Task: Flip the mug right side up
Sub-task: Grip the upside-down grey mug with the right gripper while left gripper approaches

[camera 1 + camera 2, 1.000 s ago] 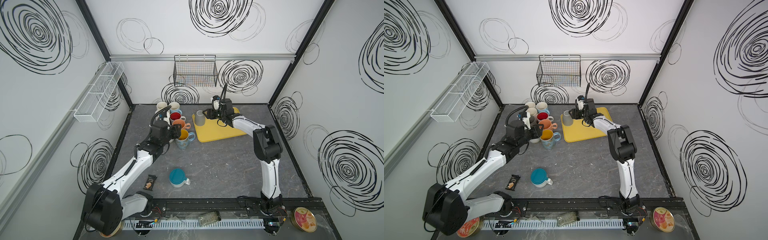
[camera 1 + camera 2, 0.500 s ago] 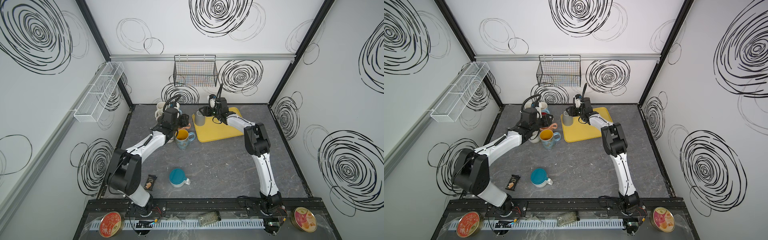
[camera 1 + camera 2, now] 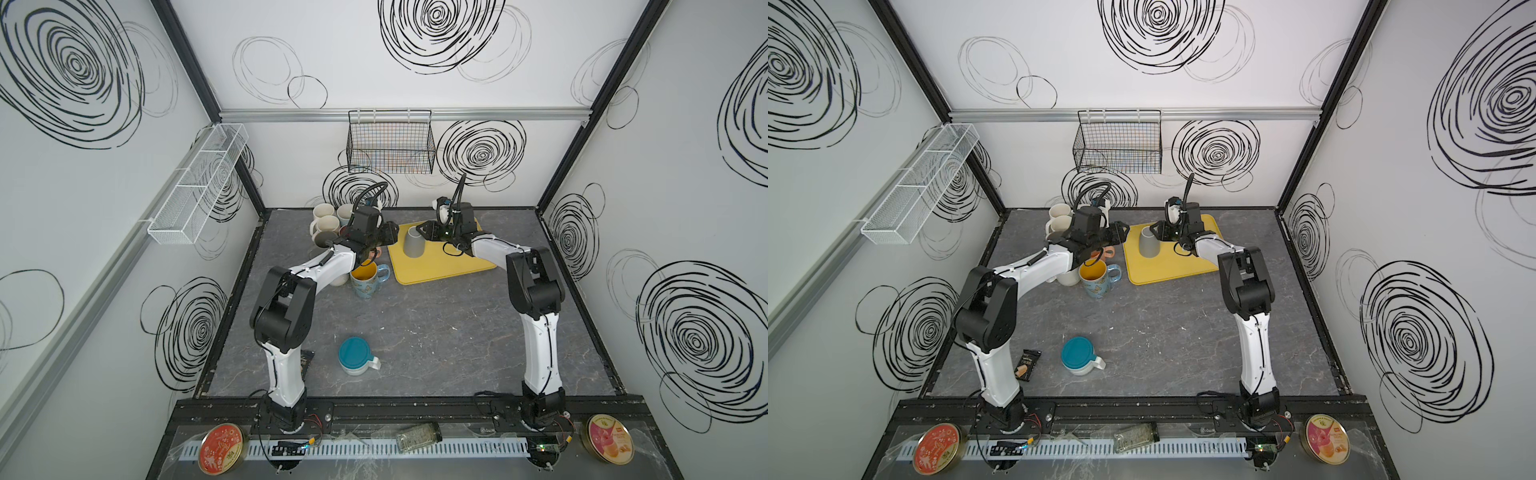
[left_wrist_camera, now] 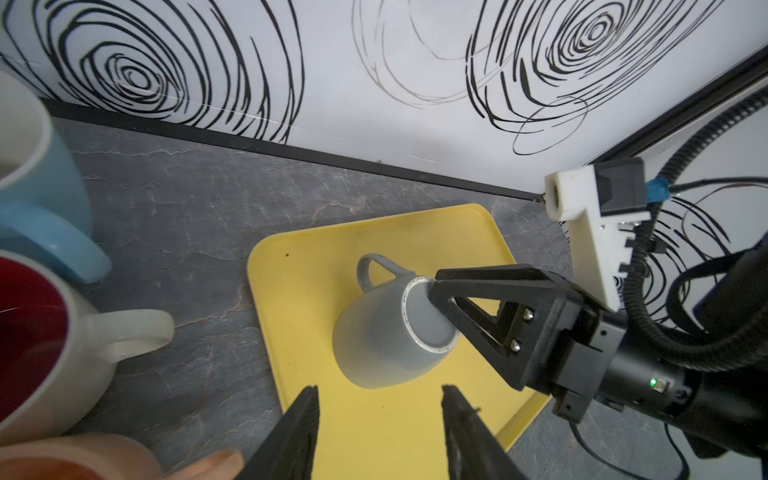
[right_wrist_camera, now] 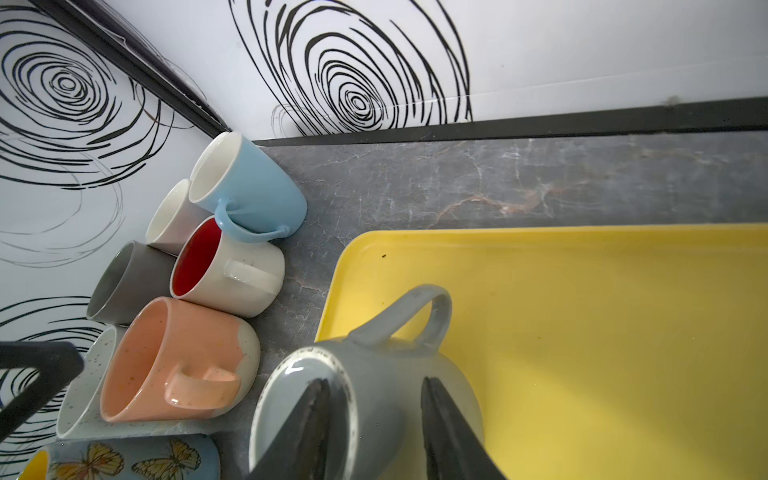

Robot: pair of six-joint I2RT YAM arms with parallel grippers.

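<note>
We have yet to flip the grey mug (image 3: 414,242), bottom-up on the yellow tray (image 3: 449,268) at the far side of the bench (image 3: 415,324); right fingers (image 5: 446,432) straddle its base, grip unclear, left fingers (image 4: 291,436) apart, empty.

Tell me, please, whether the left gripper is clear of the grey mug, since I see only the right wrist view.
Observer: Yes, the left gripper is open and empty, apart from the grey mug, at the yellow tray's edge.
Operator: Thanks; any contact on my side?
Observer: One finger of the right gripper reaches the rim of the mug's upturned base; the other is opposite.
Operator: Anything behind me?
Observer: A teal-topped mug stands alone nearer the table's front.
</note>
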